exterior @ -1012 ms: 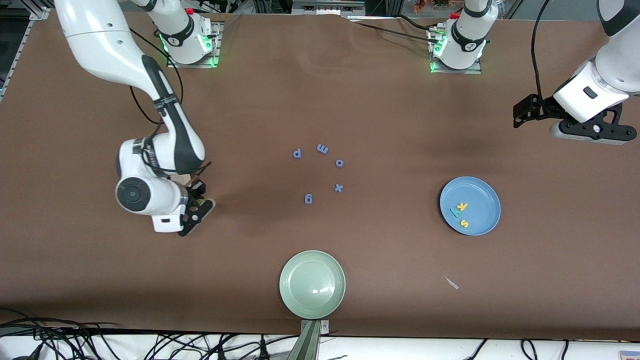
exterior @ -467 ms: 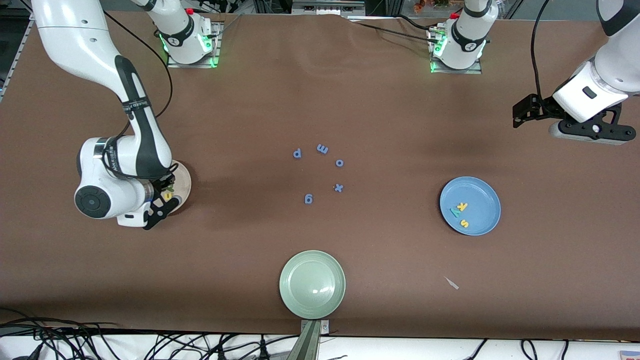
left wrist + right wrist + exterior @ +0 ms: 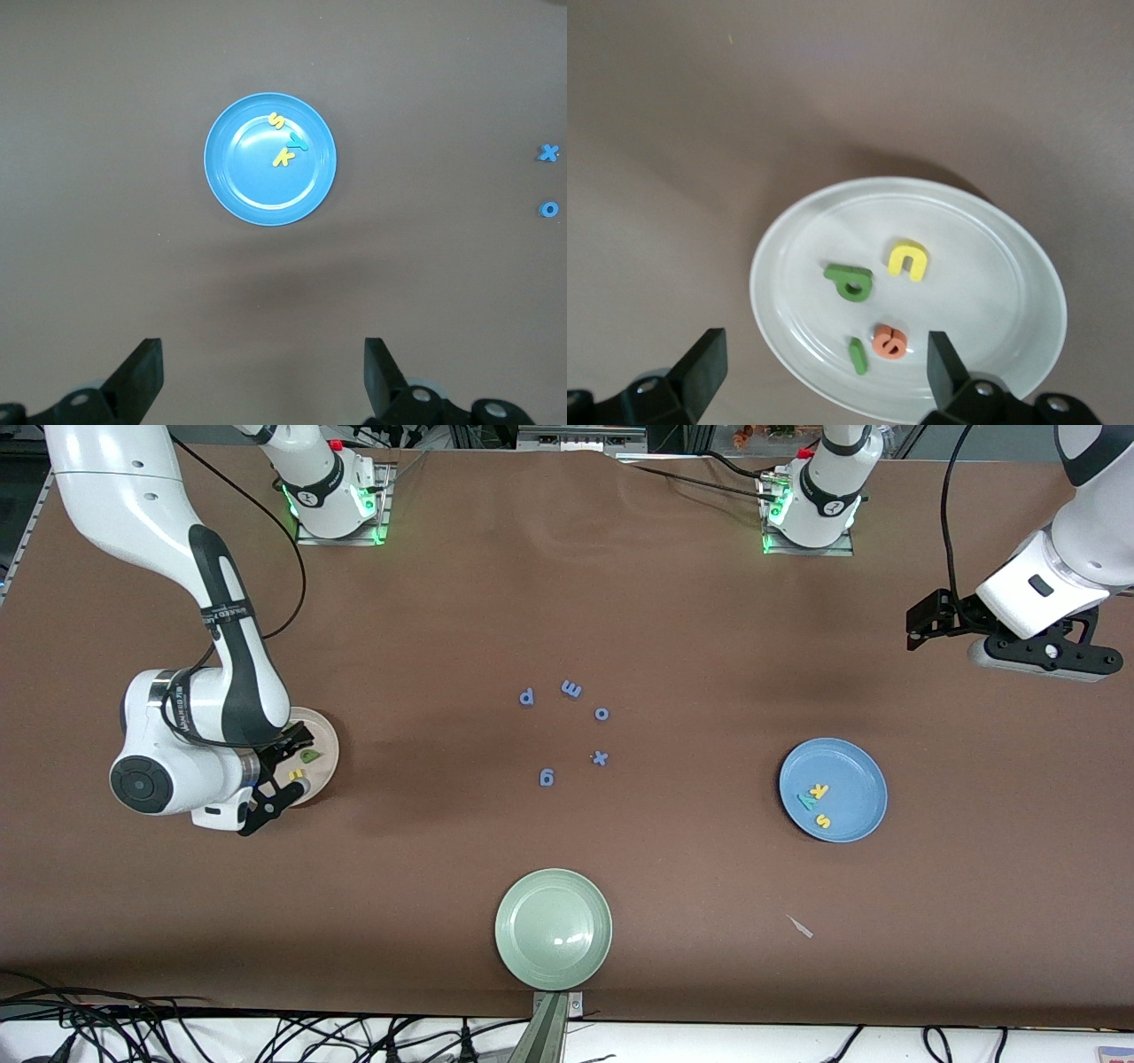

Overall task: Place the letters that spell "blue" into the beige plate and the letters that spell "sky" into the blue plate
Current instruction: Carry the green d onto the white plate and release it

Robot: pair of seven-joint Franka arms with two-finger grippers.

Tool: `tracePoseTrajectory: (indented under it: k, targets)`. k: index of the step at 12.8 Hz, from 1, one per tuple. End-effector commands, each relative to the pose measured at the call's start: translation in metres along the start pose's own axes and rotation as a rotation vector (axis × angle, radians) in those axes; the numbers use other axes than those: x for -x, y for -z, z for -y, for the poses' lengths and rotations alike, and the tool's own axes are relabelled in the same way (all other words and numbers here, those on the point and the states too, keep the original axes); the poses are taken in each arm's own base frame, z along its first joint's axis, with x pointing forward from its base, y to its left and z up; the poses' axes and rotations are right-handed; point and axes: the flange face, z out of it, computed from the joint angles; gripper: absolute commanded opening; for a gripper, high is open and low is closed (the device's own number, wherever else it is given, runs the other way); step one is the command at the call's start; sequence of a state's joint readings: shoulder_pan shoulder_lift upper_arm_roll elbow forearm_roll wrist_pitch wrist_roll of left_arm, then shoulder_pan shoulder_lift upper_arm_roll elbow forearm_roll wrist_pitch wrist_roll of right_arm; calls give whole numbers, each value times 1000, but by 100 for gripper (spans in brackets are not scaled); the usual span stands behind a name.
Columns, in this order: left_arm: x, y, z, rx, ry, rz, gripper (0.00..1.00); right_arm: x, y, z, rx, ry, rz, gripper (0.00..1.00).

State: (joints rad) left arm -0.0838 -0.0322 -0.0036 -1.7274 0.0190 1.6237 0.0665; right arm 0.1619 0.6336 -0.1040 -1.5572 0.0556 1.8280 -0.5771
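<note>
I take the front view as the dial, centred on the loose blue letters (image 3: 571, 726). The beige plate (image 3: 330, 737) lies at 9 o'clock and holds all four letters of "blue": the green b (image 3: 850, 283), the yellow u (image 3: 907, 259), the orange e (image 3: 889, 341) and the thin green l (image 3: 857, 355), each lying flat and apart from the others. The right gripper (image 3: 824, 359) hangs just over that plate, fingers spread wide with nothing between them. The blue plate (image 3: 852, 766) lies between 3 and 4 o'clock and carries the s (image 3: 276, 119), the y (image 3: 297, 142) and the k (image 3: 283, 158), close together. The left gripper (image 3: 261, 363) waits over bare table at about 2 o'clock, fingers spread and empty. I judge both words complete and the sorting step finished. The next move calls only for a straight lift of the right gripper, clear of the plate rim so no letter is disturbed, then a retreat toward its base. The blue letters are not wanted and should stay put. The table (image 3: 709, 646) is covered in plain brown sheet. An empty green plate (image 3: 516, 899) sits at 6 o'clock, with a small pale scrap (image 3: 802, 927) near 5 o'clock and cables (image 3: 266, 1036) along the table edge nearest the camera.
</note>
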Motion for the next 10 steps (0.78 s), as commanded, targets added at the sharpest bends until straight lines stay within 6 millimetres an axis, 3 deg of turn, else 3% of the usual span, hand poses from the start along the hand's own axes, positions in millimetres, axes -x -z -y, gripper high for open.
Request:
tracePoseTrajectory:
  k: [1,7,10]
  targets:
    - [-2,5,-1,25,-18,-9,100,-2,32,25,-1,-99,-37,100]
    - [-2,6,-2,24,-26,-11,100,11,107,96,-22,-353,-48,100]
    - [-2,6,-3,24,-26,-9,100,32,140,108,-20,-419,-57,100]
